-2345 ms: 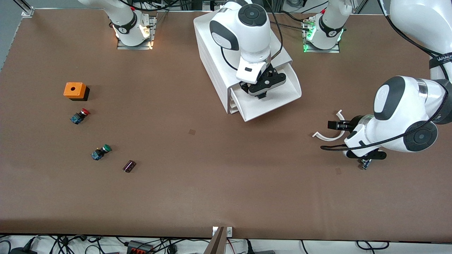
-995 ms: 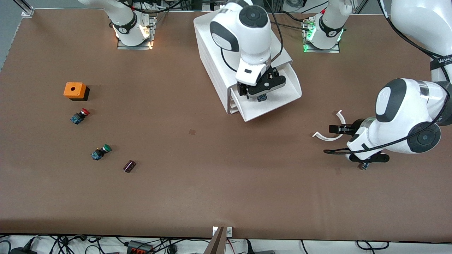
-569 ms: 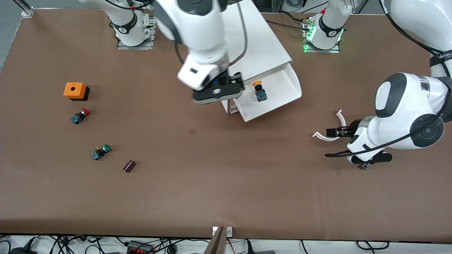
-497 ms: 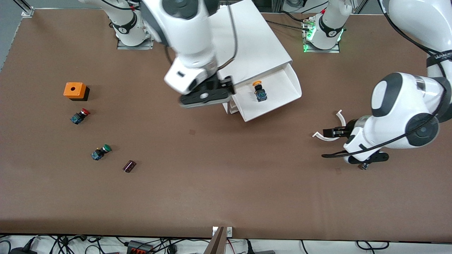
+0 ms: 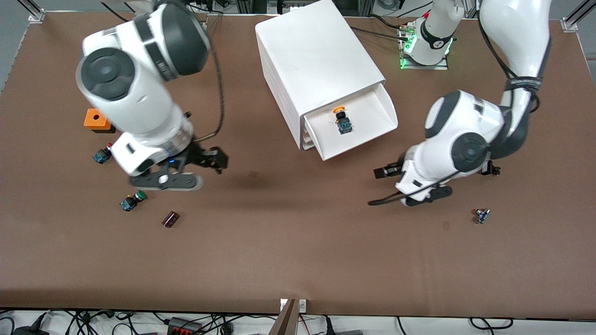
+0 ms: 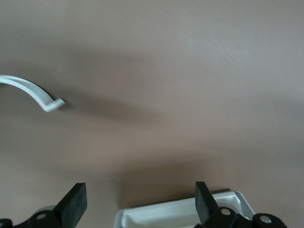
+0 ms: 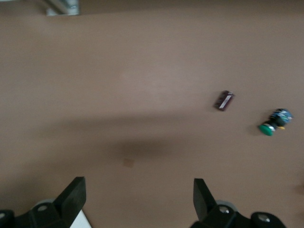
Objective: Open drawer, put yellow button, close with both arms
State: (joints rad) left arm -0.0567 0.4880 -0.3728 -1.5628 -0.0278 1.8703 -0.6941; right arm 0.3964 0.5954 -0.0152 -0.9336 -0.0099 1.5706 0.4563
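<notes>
Already, operator, your placing step looked done, and what remained was the closing. Nearest the front camera lay a small dark cylinder (image 5: pixel 170 218) and the green-capped button (image 5: pixel 132 201), both toward the right arm's end of the worktop (image 5: pixel 298 260), with a tiny loose part (image 5: pixel 481 216) toward the left arm's end. Your right end effector (image 5: pixel 205 163) hung over bare worktop just beside those two, its fingers (image 7: pixel 72 194) spread wide with nothing between them; a second before it had been low over the drawer, and by this moment it had swung clear away toward its own end. Your left end effector (image 5: pixel 384 172) had come in from beside the curved white strip (image 6: pixel 33 92) and hovered near the drawer's front corner, empty as well, its fingers (image 6: pixel 73 202) parted; its wrist view caught the drawer's rim at the edge. Farther from the camera, the red-capped button (image 5: pixel 101 154) and the orange box (image 5: pixel 95 118) sat partly under your right arm. Farther still, the drawer (image 5: pixel 368 132) stood pulled out of the white cabinet (image 5: pixel 316 60), and the yellow button (image 5: pixel 342 120) lay inside it on its floor, apart from the walls, with no end effector touching it. I'd judge that the release had succeeded, so your next job was to bring both arms to the drawer front and push it home squarely; your right arm had the longer way back.
</notes>
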